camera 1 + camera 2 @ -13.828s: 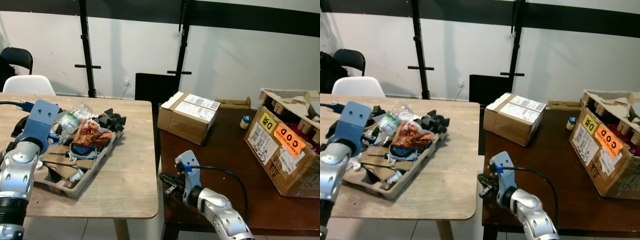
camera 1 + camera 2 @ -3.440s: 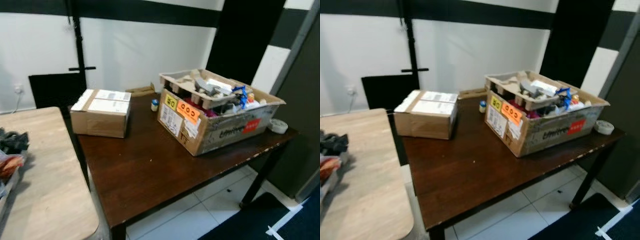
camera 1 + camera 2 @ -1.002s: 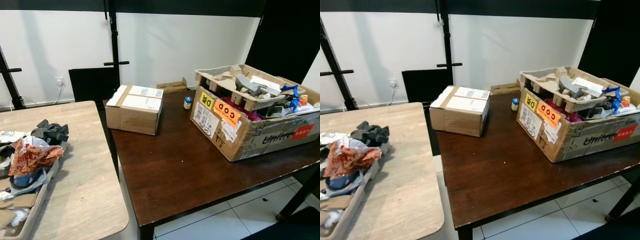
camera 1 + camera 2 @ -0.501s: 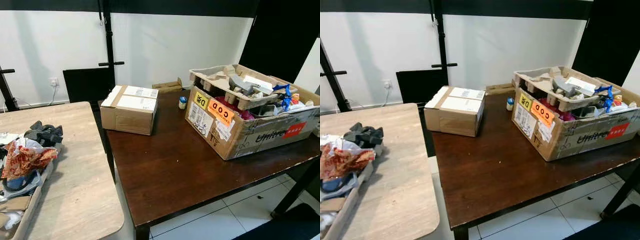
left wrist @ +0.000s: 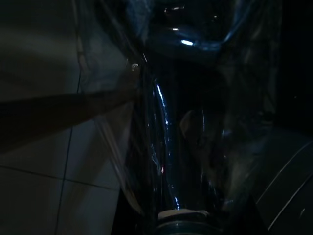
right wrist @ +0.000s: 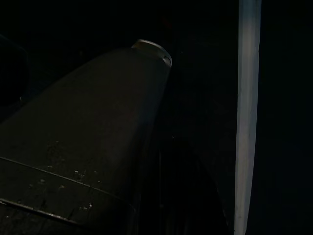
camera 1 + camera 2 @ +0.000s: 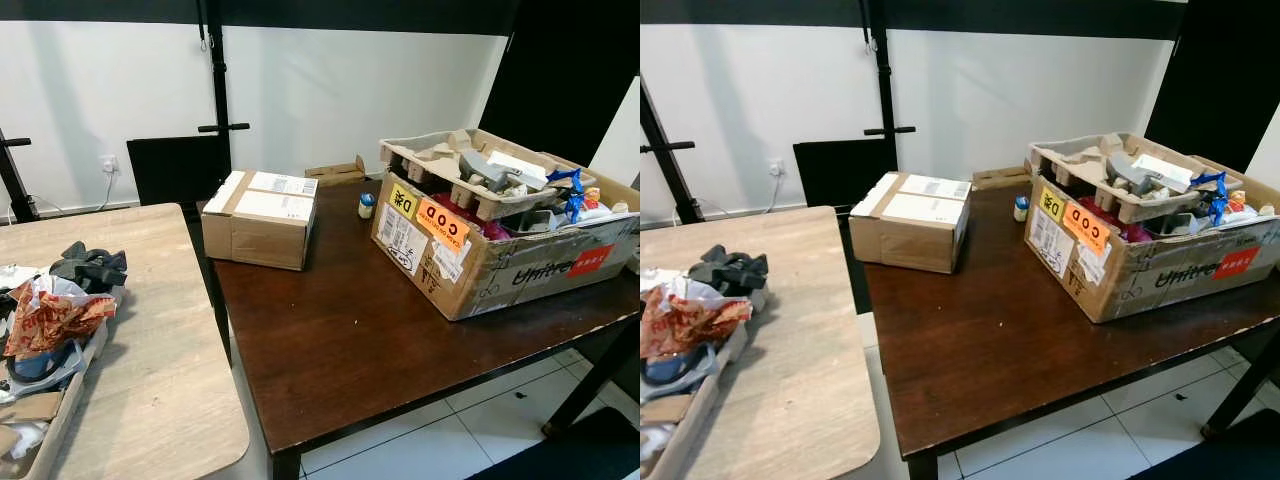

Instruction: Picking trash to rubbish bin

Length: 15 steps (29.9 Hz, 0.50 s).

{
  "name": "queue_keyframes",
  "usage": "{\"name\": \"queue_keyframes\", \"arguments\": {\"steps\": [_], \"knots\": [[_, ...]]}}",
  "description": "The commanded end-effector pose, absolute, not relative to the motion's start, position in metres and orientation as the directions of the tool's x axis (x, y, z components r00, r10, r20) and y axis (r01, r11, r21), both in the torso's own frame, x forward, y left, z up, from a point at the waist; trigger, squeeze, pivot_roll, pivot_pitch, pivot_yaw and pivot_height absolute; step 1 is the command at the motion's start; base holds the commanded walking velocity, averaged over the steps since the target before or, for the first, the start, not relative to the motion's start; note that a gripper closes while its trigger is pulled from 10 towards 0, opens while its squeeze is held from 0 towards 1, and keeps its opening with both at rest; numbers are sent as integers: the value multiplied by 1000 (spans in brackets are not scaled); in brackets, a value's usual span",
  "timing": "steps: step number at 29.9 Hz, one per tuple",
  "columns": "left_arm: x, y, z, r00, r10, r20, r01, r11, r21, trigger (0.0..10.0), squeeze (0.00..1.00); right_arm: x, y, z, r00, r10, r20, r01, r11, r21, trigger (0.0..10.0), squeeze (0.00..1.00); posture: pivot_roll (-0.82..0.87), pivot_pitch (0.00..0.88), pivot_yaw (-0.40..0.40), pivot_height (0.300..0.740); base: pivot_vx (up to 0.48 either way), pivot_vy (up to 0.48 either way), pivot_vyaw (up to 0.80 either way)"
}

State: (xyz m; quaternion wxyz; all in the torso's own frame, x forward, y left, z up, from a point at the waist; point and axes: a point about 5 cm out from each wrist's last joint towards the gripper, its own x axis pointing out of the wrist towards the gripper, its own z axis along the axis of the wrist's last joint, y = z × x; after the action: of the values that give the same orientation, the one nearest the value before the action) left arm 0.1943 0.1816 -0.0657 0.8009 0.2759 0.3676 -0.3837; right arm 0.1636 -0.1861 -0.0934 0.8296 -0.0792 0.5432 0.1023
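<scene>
A cardboard tray [image 7: 60, 410] of trash lies on the light wooden table [image 7: 160, 380] at the left. It holds a crumpled red wrapper [image 7: 55, 315] and black scraps [image 7: 90, 266]. In the dark left wrist view, a clear plastic bottle [image 5: 171, 122] with its cap [image 5: 178, 215] sits right in front of the camera, above pale floor tiles [image 5: 54, 181]. My left gripper holds the bottle. The right wrist view is very dark; a grey slanted surface [image 6: 88, 142] and a pale vertical strip [image 6: 247, 112] can be made out.
On the dark brown table [image 7: 340, 340] stand a sealed small carton [image 7: 258, 215], a small jar [image 7: 367, 205] and a big open box [image 7: 500, 255] with orange labels, full of odds and ends. Black stands [image 7: 215, 80] and a black panel [image 7: 175, 165] line the white wall. White tiles [image 7: 430, 440] lie at the right.
The head view has swung slightly to the right over the last second and is now steady. The clear plastic bottle has gone from the trash tray to my left gripper; nothing else on the two tables has moved.
</scene>
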Motion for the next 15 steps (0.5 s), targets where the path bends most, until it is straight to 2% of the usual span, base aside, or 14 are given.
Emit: {"name": "queue_keyframes", "arguments": {"steps": [1,15], "knots": [[189,198,-66,428,-384,-818,802,579,148,10000,0,145,-189,-101,323,65,-944,-257,966,-21,10000,0,-33,139,-45,740,0,-307,0],[199,196,-57,444,-443,-779,806,578,131,10000,0,146,-187,-100,325,70,-943,-258,966,-18,10000,0,-33,138,-42,740,0,-468,0]]}}
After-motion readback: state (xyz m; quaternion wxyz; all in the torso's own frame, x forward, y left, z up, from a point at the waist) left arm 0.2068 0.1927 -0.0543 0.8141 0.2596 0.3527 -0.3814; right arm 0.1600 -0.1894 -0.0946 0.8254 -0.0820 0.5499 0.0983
